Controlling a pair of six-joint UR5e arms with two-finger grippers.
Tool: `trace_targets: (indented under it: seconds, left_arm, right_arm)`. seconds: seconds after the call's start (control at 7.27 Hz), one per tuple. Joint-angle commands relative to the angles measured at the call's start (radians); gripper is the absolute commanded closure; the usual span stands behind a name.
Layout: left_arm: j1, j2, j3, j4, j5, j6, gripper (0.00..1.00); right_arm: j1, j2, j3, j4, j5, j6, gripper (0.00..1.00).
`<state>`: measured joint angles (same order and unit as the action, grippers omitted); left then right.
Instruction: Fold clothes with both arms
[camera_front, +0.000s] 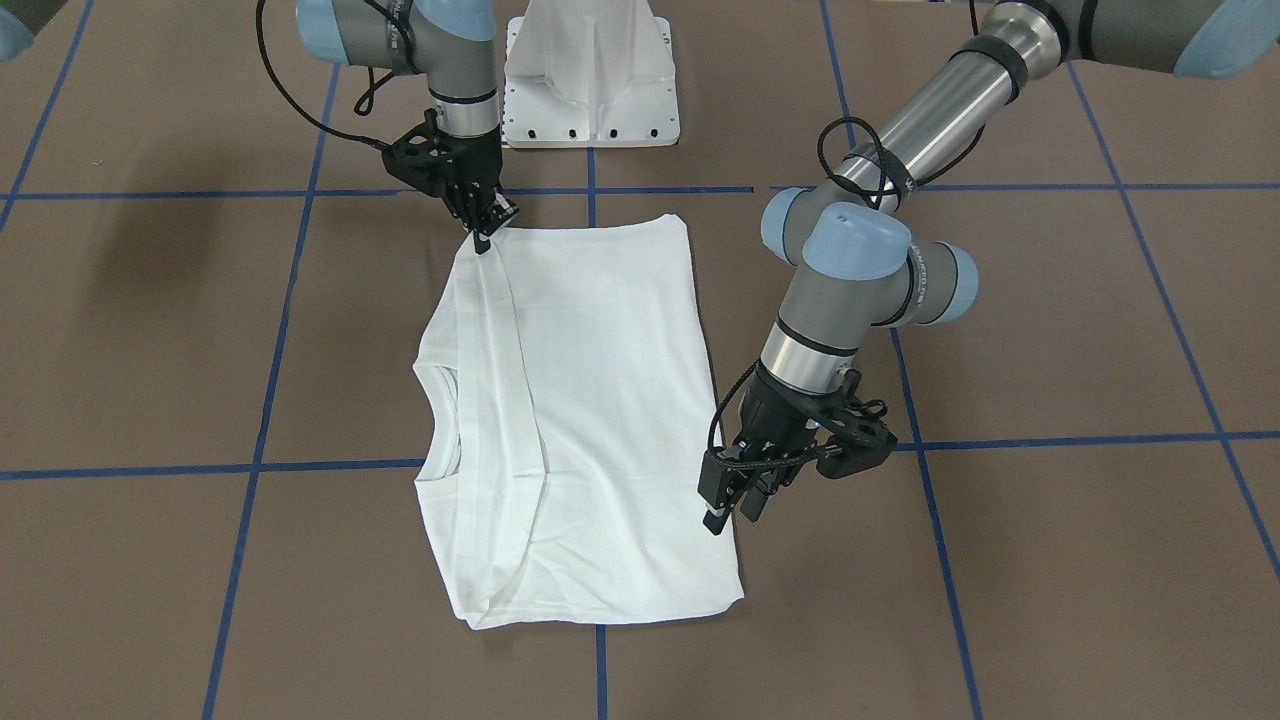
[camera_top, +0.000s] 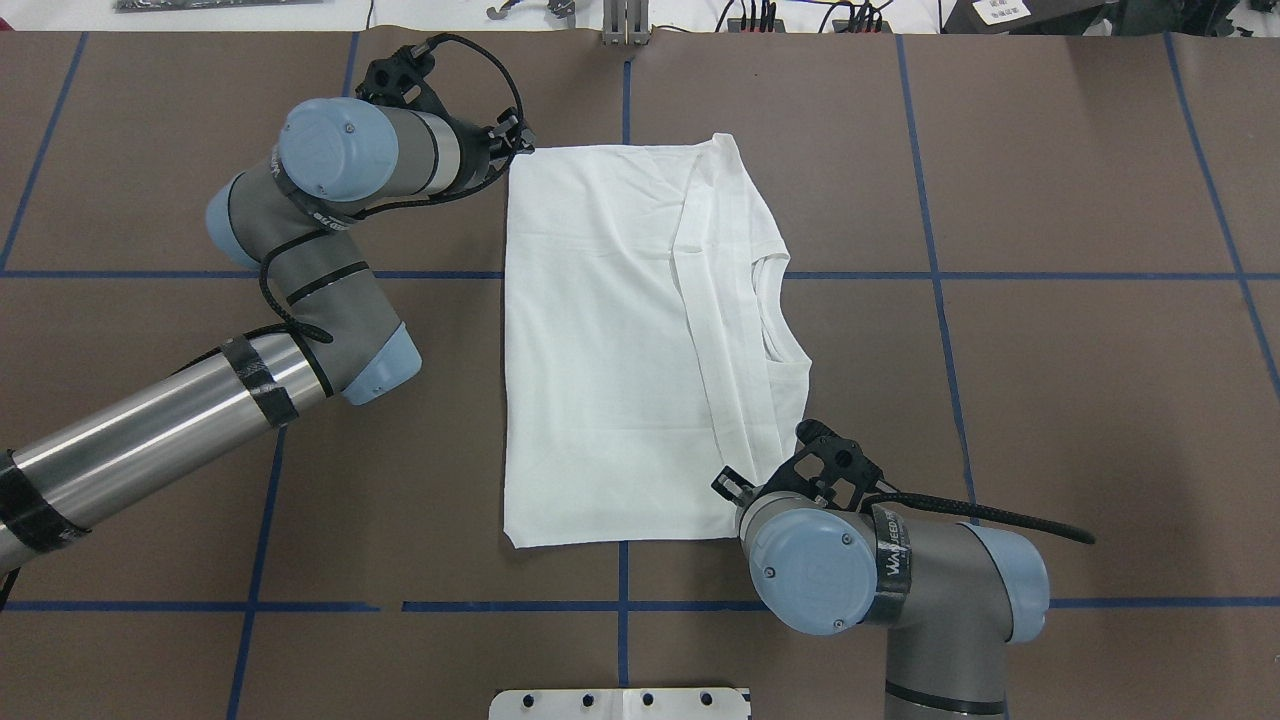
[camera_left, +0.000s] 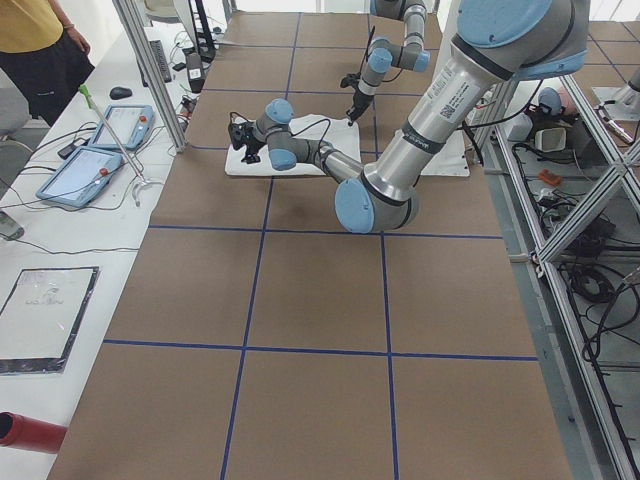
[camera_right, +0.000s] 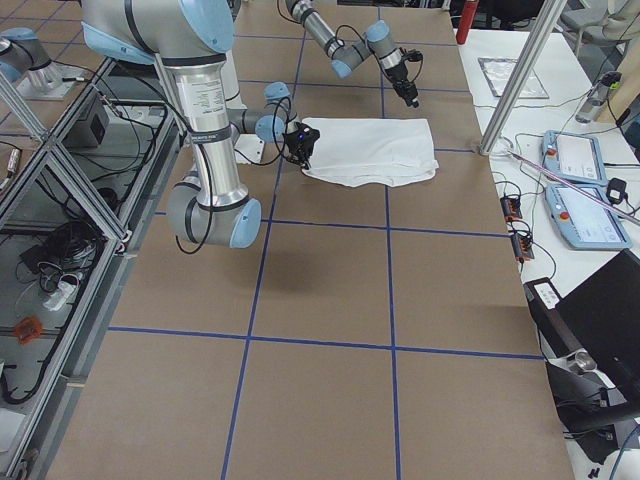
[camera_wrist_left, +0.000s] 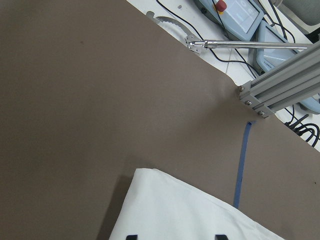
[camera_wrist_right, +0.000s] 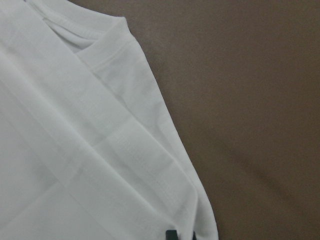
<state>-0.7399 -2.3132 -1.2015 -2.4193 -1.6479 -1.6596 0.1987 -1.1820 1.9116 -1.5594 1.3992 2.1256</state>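
One T-shirt (camera_top: 600, 350), two arms (camera_top: 330, 300) (camera_top: 930, 580)

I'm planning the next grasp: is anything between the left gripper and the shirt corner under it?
Nothing visible does. The left gripper hangs open just above the T-shirt, at its corner on the operators' side, and only air separates them.

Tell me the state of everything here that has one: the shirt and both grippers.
T-shirt: partly folded with one side turned in, lying flat on the table, collar towards the robot's right.
Left gripper: open, at the T-shirt's far corner, holding nothing.
Right gripper: shut on the T-shirt's near corner.
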Motion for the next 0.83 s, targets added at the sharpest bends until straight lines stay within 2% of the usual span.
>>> trace_targets:
  seconds: [0.0, 0.14, 0.55, 0.69]
  left_arm:
    - [0.001, 0.000, -0.001, -0.001, -0.001, 0.000, 0.40]
    - [0.001, 0.002, -0.018, 0.000, -0.001, 0.000, 0.40]
    - [0.007, 0.002, -0.030, 0.002, -0.001, -0.002, 0.40]
    - [0.008, 0.003, -0.030, 0.003, -0.001, -0.002, 0.40]
  right_arm:
    - [0.007, -0.008, 0.032, -0.008, 0.000, 0.001, 1.00]
    - [0.004, -0.007, 0.053, -0.045, 0.001, 0.001, 1.00]
    - [0.001, -0.001, 0.047, -0.048, -0.002, 0.005, 1.00]
    - [0.017, -0.001, 0.041, -0.048, -0.003, 0.008, 0.73]
